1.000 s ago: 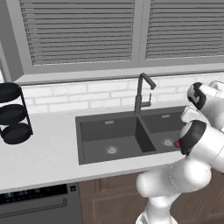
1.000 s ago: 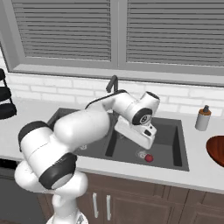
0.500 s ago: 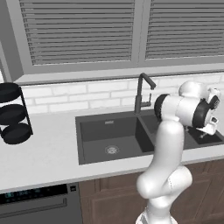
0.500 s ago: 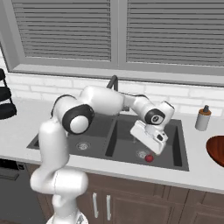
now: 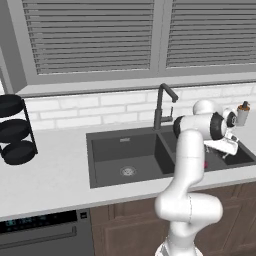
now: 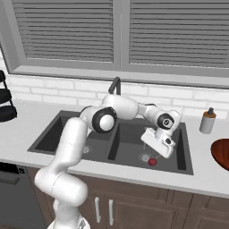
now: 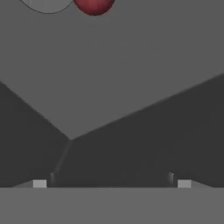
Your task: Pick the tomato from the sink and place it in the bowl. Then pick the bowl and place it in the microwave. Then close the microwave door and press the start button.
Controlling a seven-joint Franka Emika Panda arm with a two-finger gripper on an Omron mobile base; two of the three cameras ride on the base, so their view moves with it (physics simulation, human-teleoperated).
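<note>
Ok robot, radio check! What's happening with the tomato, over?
Gripper open, empty, above right basin of sink. Tomato on basin floor beside drain, not grasped. Nothing between fingers and tomato. Over.

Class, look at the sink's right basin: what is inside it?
The tomato lies on the floor of the sink, beside a round drain. The gripper hangs over it. The arm hides part of the floor.

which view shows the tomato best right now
The right base view: the whole tomato lies unobstructed on the floor of the sink's right basin, beside the round drain, just below the gripper. The hand view cuts it off at the top edge. The left base view shows a red sliver behind the arm.
</note>
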